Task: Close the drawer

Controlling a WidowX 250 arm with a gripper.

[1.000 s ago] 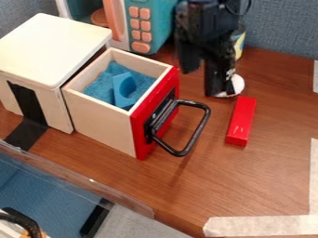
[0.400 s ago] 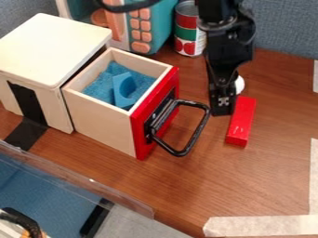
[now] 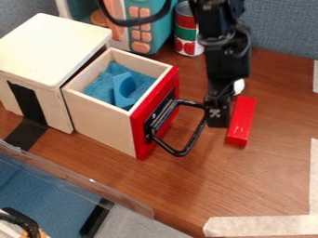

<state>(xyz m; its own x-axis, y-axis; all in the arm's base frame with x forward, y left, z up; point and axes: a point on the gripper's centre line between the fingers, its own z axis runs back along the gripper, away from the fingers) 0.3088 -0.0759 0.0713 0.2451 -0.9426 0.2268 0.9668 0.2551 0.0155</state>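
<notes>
Apparently lining up: jaws beside black handle point(image 3: 166, 146), opening and hold unclear; next, push red-fronted drawer point(image 3: 140, 128) inward.

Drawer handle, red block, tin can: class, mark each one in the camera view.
Drawer handle point(image 3: 196, 135), camera view, on its outer bar.
Red block point(image 3: 241, 120), camera view, middle of its top.
Tin can point(image 3: 185, 33), camera view, on its green band.

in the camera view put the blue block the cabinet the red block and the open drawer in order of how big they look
Cabinet and open drawer: too alike to rank
Red block
Blue block
</notes>
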